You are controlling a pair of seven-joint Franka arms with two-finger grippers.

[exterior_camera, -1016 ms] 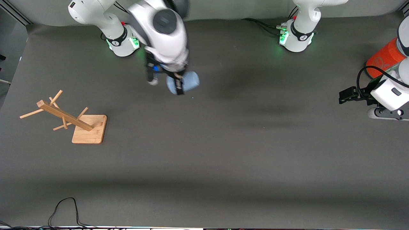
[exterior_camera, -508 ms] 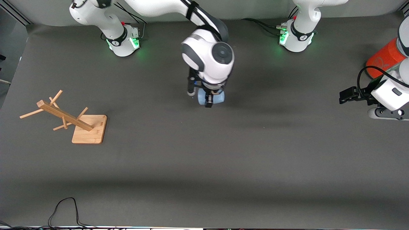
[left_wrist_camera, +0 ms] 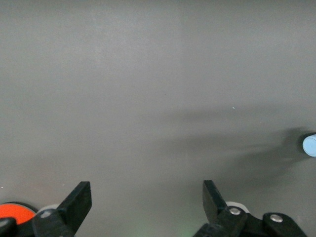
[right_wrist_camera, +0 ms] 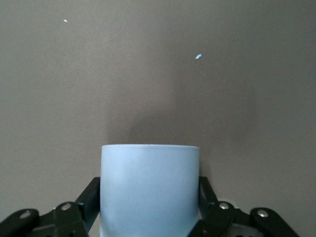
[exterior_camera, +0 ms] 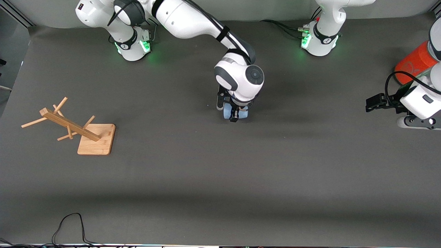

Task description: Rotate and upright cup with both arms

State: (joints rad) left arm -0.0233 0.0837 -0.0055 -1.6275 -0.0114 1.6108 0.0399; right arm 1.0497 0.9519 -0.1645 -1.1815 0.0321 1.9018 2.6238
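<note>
Robotics lab, two bench-mounted arms [exterior_camera: 193,20], grey mat-covered table [exterior_camera: 220,172], loose cables [exterior_camera: 69,227]

Table inventory, counted by kind

One light-blue plastic tumbler [exterior_camera: 235,113]; one wooden peg rack on a square wooden base [exterior_camera: 74,129]; one orange-red cylinder [exterior_camera: 415,62]; one black cable [exterior_camera: 70,228]; two white jointed robot arms, right [exterior_camera: 193,24] and left [exterior_camera: 422,100].
</note>
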